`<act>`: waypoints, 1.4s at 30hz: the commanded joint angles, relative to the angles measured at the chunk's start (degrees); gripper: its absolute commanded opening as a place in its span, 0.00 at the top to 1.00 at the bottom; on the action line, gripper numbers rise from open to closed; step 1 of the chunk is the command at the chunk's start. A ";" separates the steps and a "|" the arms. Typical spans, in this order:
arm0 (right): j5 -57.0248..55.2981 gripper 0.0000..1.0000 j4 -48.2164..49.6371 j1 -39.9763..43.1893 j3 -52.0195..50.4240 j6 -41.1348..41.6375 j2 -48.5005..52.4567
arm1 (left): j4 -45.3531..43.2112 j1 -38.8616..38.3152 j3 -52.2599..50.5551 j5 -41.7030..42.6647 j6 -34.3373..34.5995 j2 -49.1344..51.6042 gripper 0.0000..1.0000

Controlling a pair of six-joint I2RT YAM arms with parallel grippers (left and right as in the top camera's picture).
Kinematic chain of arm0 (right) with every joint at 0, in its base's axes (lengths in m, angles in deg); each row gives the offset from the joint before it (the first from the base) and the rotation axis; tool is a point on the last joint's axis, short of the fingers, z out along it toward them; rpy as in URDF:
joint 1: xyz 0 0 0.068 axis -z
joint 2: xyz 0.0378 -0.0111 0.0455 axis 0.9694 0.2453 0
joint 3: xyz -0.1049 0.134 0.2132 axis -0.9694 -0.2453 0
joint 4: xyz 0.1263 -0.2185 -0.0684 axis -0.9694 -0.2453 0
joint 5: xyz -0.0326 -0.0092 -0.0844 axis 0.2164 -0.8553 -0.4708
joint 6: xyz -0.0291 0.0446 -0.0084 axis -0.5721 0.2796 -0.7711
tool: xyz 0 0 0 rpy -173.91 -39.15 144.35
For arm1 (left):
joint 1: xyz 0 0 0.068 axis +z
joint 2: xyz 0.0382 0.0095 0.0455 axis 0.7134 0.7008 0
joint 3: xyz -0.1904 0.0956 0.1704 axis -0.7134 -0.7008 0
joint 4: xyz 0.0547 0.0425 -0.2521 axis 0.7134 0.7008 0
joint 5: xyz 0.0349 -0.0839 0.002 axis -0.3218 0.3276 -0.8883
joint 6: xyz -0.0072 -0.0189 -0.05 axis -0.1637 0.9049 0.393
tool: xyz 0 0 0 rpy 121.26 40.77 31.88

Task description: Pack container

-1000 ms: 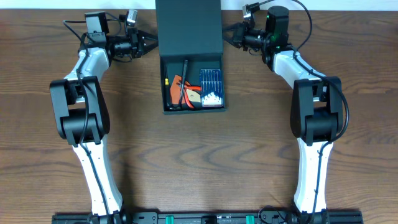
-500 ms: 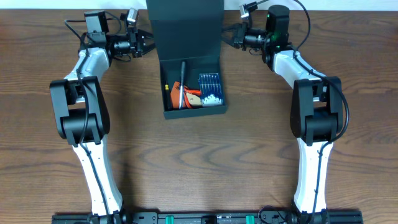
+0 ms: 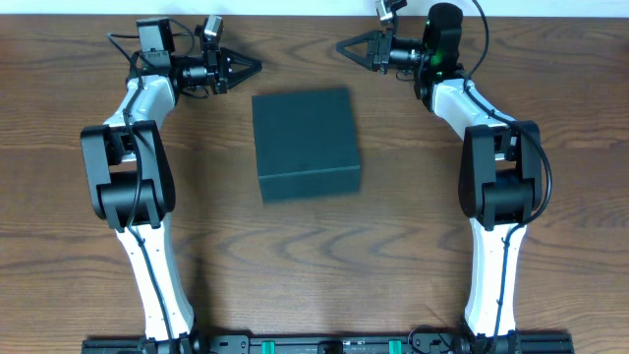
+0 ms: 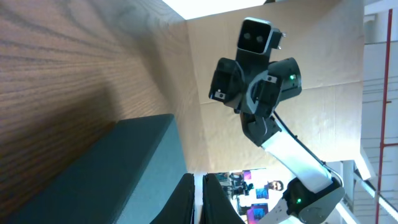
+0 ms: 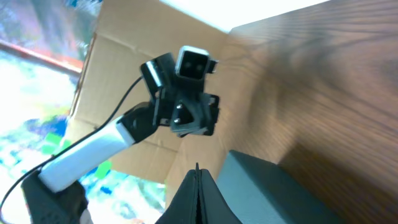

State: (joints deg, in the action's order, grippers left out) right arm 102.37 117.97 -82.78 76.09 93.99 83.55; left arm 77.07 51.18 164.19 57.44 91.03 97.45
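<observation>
With the container (image 3: 306,143) sitting shut in the middle of the surface (image 3: 393,246), I judge that the best move is to draw the left jaws and right jaws, both pressed together, empty and flanking its far corners, away level so that nothing nudges the flap.

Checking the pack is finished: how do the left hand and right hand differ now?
The left hand points rightward; the right hand points leftward. The right hand sits nearer the far edge of the table than the left hand. Both are shut, empty, and clear of the closed container.
</observation>
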 commanded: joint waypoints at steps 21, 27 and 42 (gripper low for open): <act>10.21 0.99 11.19 7.37 1.07 5.55 -16.26 | 54.05 14.43 -0.02 -34.62 -44.26 -22.84 0.94; 8.94 0.98 11.63 7.39 1.07 5.55 -16.46 | 58.31 12.11 -0.02 -39.98 -46.58 -27.08 0.95; 3.63 0.90 3.96 9.60 1.09 -0.61 -16.44 | 53.88 4.48 0.00 -48.96 -46.47 -35.45 0.88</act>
State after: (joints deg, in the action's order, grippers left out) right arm 107.23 125.34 -73.49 76.94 98.45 67.09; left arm 130.93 56.73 164.19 11.30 45.55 62.04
